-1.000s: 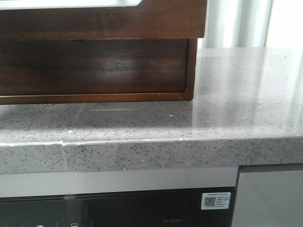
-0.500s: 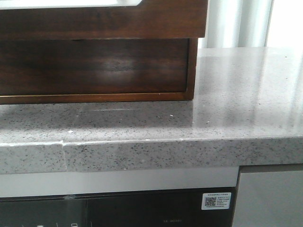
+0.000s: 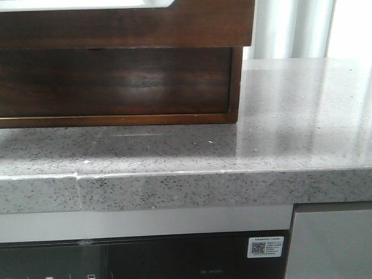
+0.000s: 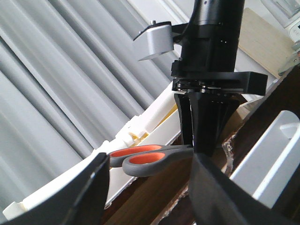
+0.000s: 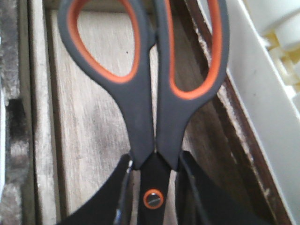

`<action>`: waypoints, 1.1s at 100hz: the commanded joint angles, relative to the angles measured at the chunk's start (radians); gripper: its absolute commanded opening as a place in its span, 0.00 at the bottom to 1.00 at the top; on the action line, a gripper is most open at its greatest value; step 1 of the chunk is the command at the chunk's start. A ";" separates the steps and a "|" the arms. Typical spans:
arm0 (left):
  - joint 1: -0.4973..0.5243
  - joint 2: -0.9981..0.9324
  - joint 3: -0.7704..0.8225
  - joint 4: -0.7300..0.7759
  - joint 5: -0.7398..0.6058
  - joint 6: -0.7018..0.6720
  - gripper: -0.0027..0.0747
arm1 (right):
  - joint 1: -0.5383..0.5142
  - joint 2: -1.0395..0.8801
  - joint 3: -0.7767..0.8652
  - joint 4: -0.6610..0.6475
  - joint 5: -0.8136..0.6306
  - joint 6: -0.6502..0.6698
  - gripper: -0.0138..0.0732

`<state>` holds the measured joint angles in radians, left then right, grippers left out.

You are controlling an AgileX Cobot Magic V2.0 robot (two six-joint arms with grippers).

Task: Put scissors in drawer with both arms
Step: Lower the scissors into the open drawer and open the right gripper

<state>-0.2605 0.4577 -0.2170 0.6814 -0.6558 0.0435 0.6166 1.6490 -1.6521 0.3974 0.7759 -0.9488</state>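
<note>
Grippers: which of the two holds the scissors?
The right gripper, shut on the scissors at the pivot; the left gripper is open and holds nothing.

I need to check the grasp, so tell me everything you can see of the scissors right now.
The scissors have dark grey plastic handles with orange lining inside both finger loops and an orange ring at the pivot. They are closed. The right gripper is shut on them at the pivot, loops pointing away from it. In the left wrist view they hang roughly level over dark brown wood. The blades are hidden.
</note>
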 commanded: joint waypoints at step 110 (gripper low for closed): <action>-0.009 -0.188 -0.027 -0.124 0.065 -0.167 0.04 | 0.000 -0.416 0.080 0.033 0.079 0.183 0.03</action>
<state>-0.2605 0.3213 -0.2170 0.5987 -0.5840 -0.0433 0.6166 1.3114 -1.5917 0.3997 0.9033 -0.7760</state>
